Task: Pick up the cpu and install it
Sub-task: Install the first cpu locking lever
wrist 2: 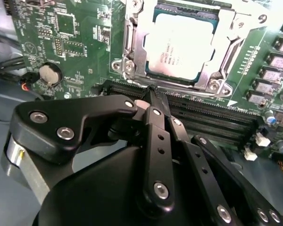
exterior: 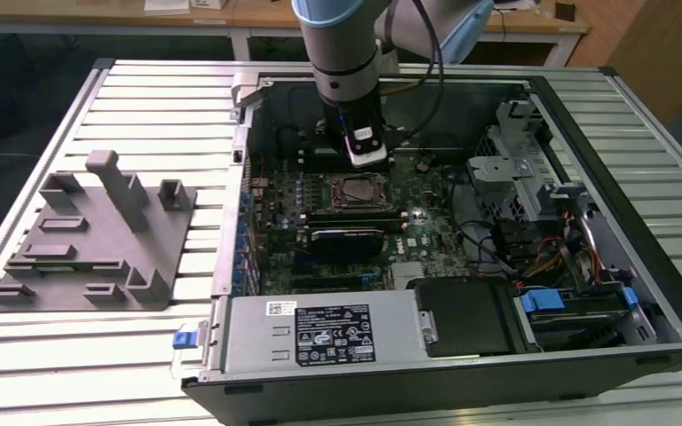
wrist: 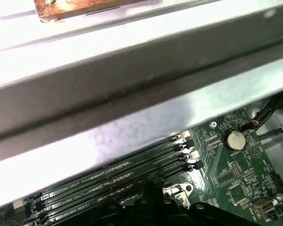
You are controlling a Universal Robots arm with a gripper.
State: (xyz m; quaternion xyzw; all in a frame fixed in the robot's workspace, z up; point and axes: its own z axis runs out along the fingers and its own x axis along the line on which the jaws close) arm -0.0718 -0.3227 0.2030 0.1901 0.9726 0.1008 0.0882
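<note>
On the exterior view's left, a grey moulded fixture with upright posts, resting on the slatted metal table. Just beside it, toward the middle, an open computer case lying on its side, green motherboard facing up.

Over the case's far half, the arm reaching straight down, with the gripper hanging just above the board, between the far wall and the socket. In the second wrist view, gripper drawn narrow, black fingers pressed together at the tips, gripping nothing. Poised over the black memory slots, close beside the socket but apart from it.

Seated flat in that socket, under the metal frame: the cpu, silver top showing; in the exterior view, cpu just nearer than the gripper.

Off to one side of the socket in the second wrist view, a round coin cell; seen also in the first wrist view, beyond the memory slots and the grey case wall.

Along the case's near edge, a grey metal box with white labels. On the exterior view's right, a drive cage and loose cables.
</note>
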